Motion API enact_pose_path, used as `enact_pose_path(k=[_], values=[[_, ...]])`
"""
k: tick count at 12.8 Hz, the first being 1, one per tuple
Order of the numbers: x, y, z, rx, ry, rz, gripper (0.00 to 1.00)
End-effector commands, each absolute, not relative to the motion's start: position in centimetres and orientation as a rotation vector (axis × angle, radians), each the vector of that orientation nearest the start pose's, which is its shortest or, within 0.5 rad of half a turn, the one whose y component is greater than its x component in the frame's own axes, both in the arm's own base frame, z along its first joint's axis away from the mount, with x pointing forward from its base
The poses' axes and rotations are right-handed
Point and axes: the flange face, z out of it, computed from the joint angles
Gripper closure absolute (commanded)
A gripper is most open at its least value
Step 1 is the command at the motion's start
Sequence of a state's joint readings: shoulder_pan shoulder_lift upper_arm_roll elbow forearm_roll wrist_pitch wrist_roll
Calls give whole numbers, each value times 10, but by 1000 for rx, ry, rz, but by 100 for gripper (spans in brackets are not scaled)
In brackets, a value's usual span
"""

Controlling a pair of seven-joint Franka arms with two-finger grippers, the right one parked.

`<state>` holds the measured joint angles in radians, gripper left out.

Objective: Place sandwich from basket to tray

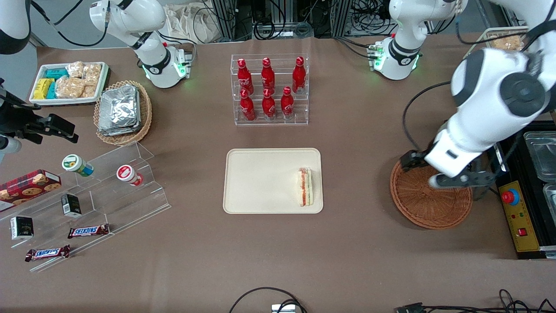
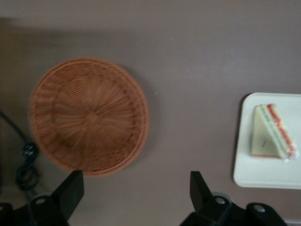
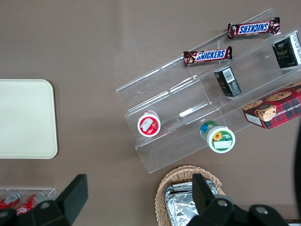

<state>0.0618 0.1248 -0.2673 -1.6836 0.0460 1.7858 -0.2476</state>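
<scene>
Your sandwich (image 1: 305,187) already lies on the tray (image 1: 260,182), close to the rim at the working arm's end, and the basket (image 1: 428,206) holds nothing. Your end effector (image 2: 134,186) hangs released above the basket's edge, fingers (image 2: 70,188) spread and holding nothing. The placing looks done; what's left is probably lifting the arm clear.

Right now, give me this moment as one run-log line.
sandwich: on tray, edge nearest basket | basket: empty | gripper: open, holding nothing, above basket | status: placement looks done
</scene>
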Motion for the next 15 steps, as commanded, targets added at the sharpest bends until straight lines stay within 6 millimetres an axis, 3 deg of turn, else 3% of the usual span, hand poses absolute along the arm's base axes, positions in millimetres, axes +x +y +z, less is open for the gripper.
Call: enact_pose_path(k=[1, 3, 5, 15], values=[[547, -86, 550, -3093, -35, 43, 0], [536, -75, 565, -3084, -17, 52, 0], [534, -62, 568, -3088, -37, 50, 0], [534, -64, 571, -3097, -39, 35, 0]])
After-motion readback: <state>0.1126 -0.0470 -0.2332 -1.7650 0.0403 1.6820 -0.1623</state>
